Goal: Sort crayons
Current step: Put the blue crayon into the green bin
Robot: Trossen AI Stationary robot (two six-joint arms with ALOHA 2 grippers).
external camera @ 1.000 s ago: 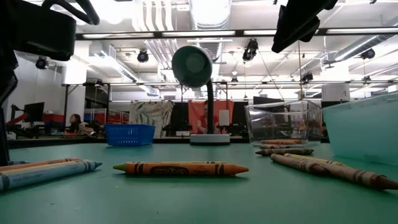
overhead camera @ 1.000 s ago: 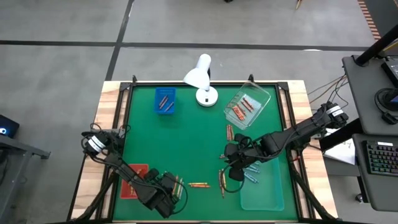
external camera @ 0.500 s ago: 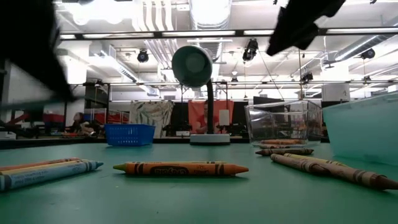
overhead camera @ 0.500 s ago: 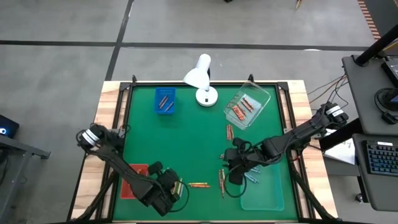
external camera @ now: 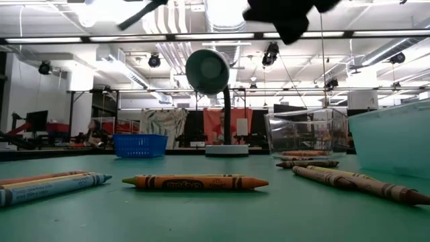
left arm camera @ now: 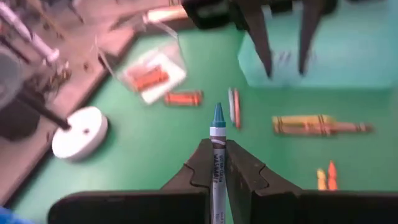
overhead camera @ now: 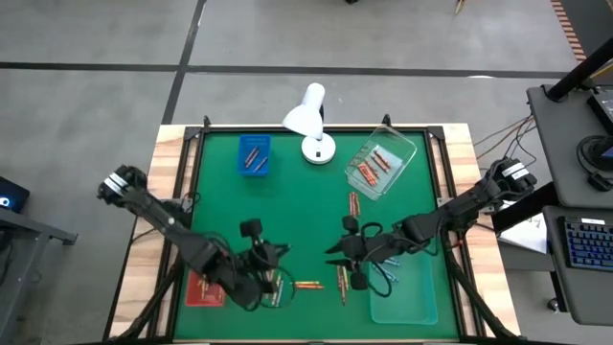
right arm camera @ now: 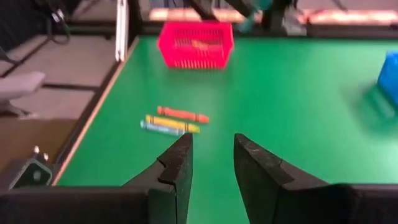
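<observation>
Over the middle of the table, left gripper [left arm camera: 217,163] clamps a blue crayon [left arm camera: 217,149]; right gripper [right arm camera: 212,155] seemingly empty, parted.

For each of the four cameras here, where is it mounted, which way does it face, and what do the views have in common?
High view: overhead, straight down on the green table; both arms show.
Low view: table height, level towards the white desk lamp; arms blurred overhead.
Left wrist view: left end effector shut on a blue paper-wrapped crayon, facing the clear plastic tray.
Right wrist view: right end effector open, facing the red mesh basket.
Shared: the orange crayon appears in low and high views.
</observation>
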